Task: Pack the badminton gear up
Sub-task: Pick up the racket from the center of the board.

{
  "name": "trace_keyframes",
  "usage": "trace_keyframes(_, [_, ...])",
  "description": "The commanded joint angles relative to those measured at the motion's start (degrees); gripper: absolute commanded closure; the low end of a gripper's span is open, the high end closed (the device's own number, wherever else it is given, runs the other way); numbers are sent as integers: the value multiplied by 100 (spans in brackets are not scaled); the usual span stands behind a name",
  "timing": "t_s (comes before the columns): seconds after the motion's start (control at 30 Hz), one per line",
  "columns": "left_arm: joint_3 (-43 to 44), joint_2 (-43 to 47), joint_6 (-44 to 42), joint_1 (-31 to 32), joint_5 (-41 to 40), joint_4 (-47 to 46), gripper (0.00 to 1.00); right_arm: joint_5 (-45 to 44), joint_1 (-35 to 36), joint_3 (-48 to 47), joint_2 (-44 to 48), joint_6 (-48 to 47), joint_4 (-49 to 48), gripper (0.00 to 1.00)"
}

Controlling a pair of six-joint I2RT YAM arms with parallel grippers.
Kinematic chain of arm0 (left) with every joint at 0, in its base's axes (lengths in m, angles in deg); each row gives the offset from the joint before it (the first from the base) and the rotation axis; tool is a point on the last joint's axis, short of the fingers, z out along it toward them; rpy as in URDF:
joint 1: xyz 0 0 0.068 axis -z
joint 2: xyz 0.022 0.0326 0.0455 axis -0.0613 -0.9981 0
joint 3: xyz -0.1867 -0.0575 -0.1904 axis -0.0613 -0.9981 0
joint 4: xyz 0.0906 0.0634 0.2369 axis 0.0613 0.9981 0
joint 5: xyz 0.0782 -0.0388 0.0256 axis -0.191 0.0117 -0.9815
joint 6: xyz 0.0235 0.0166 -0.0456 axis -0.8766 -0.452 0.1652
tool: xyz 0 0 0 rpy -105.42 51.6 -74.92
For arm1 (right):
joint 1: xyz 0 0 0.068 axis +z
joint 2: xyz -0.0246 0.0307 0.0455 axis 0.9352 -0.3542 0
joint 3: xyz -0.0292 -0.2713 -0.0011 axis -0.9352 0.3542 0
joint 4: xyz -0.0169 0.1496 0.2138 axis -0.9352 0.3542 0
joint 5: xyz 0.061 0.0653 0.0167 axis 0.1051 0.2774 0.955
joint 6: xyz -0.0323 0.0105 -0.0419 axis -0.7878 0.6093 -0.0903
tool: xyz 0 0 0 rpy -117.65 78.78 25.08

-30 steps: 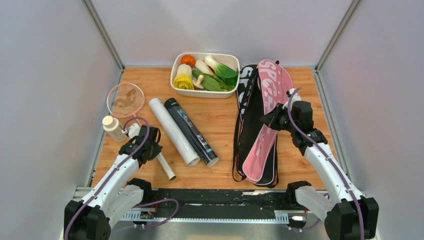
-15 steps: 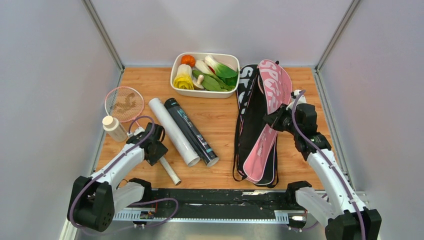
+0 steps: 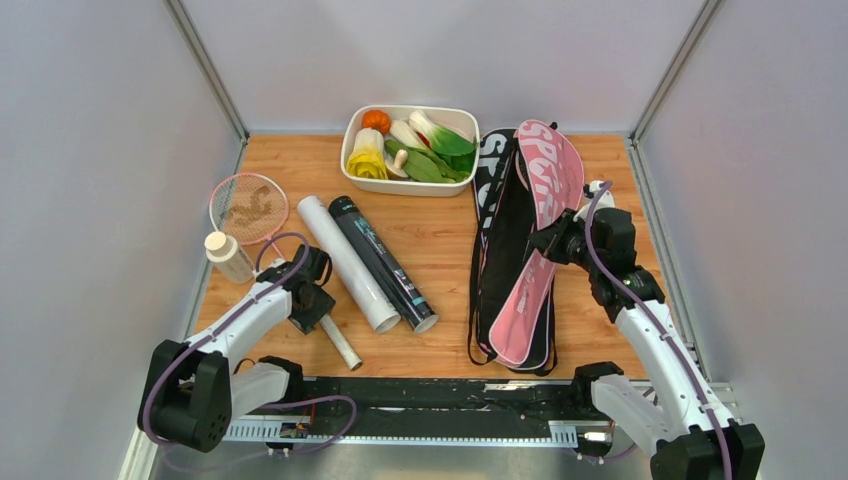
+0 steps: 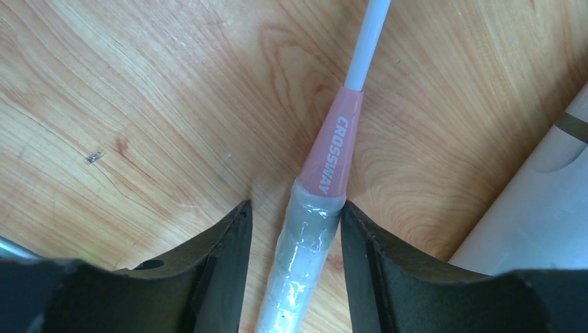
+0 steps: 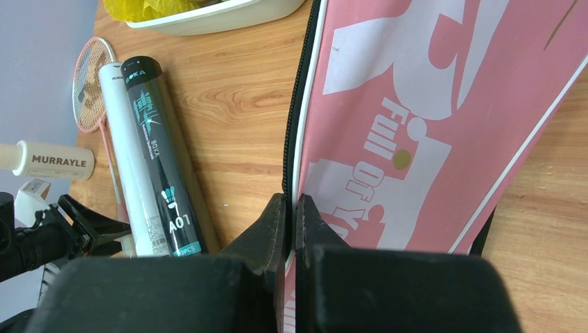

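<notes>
Table (image 3: 440, 235): wooden, with walls on three sides.
Racquet (image 3: 250, 207): pink and lying flat on the left side of the table. Its head is toward the far left and its shaft runs back toward the near edge.
Handle (image 4: 305, 263): flat on the wood, grip wrapped in clear film. The pink cone above the grip reads CROSSWAY.
White tube (image 3: 345, 262): lies just right of the handle, slanting from far left to near right.
Black tube (image 3: 385, 265): flush against the white tube on its right, at the same slant.
Black cover (image 3: 497, 230): flat on the right half of the table, running front to back.
Pink cover (image 3: 548, 175): on top of the black cover, lettering up.
Tray (image 3: 350, 150): white, at the far edge in the middle, holding toy vegetables (image 3: 425, 150). It sits just left of the covers' far ends.
Bottle (image 3: 226, 256): small with a cream cap, standing near the left edge beside the racquet head.
Left gripper (image 4: 295, 208): jaws apart, low over the table and straddling the handle. Wood shows between the left finger and the grip, so it holds nothing.
Right gripper (image 5: 291, 208): pinched tight on the pink cover's left edge, about halfway along. I cannot tell whether that edge is lifted off the black cover.
</notes>
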Motion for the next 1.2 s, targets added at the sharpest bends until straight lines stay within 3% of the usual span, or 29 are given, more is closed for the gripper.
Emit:
trace_keyframes(0.0, [-216,-285,156,-24,106,-340,46,-42,-17,-388,147,-127,-398,100])
trace_keyframes(0.13, [-295,-439,73,-23,116,-561,52,-44,-17,-424,134,-131,-380,100])
trace_keyframes(0.23, [-322,-474,54,-29,174,-583,63,-34,-12,-436,124,-123,-383,100])
trace_keyframes(0.33, [-254,-333,14,-28,90,-526,95,-43,-12,-444,116,-123,-373,100])
trace_keyframes(0.4, [-102,-162,-10,-30,-74,-395,99,-37,-14,-458,120,-125,-365,100])
trace_keyframes(0.63, [629,722,-167,-25,-832,-170,100,-69,-16,-487,206,-183,-257,100])
trace_keyframes(0.83, [1439,784,-534,-25,-1224,270,100,-61,-13,-495,205,-180,-226,100])
trace_keyframes(1.17, [2055,1107,-873,-29,-1621,445,100,-119,-11,-480,217,-206,-173,100])
